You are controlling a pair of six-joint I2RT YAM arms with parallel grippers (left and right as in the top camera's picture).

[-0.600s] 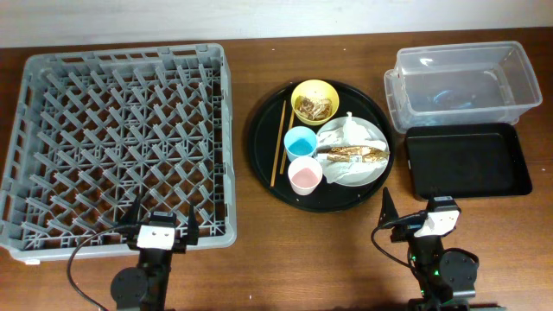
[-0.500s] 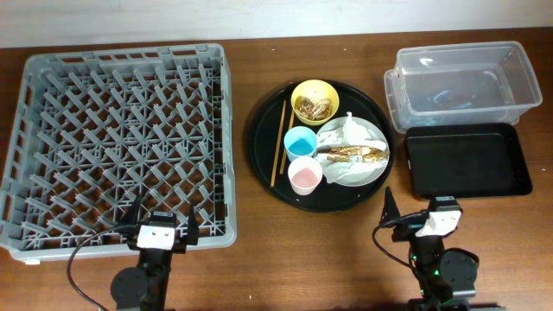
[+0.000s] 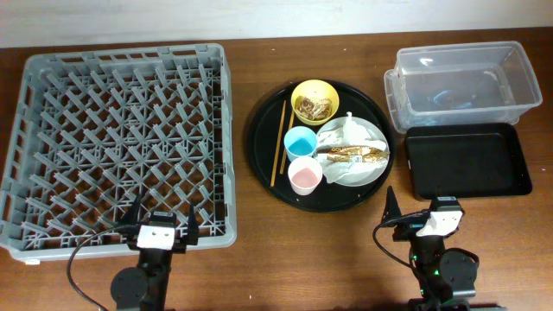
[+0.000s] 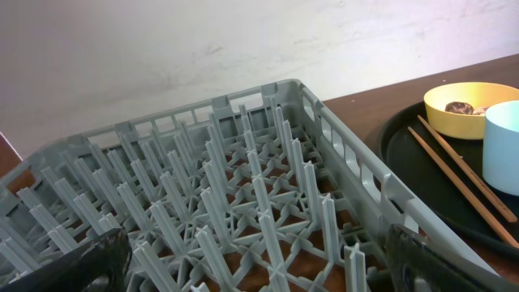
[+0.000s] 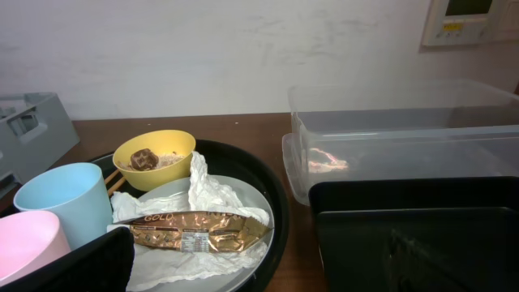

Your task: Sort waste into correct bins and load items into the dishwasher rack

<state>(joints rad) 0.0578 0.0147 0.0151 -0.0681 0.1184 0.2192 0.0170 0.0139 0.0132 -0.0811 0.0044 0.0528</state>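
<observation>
The rack point(image 3: 52, 65) fills the left of the desk point(image 3: 251, 268), its pegs stiff. The left claw point(image 3: 163, 222) hangs at the rack's near wall, spread wide and empty. On the round tray point(image 3: 262, 164), the chopsticks point(image 3: 278, 142) look thin and prone to roll, so pinch them mid-length. The blue cup point(image 3: 301, 142) seems light; take its rim. The wrapper point(image 3: 350, 155) on the plate point(image 3: 377, 169) is probably crinkly and slippery. The right claw point(image 3: 413, 207), wide and empty, has the rectangular black tray ahead, with the tub point(image 3: 458, 50) beyond.
</observation>
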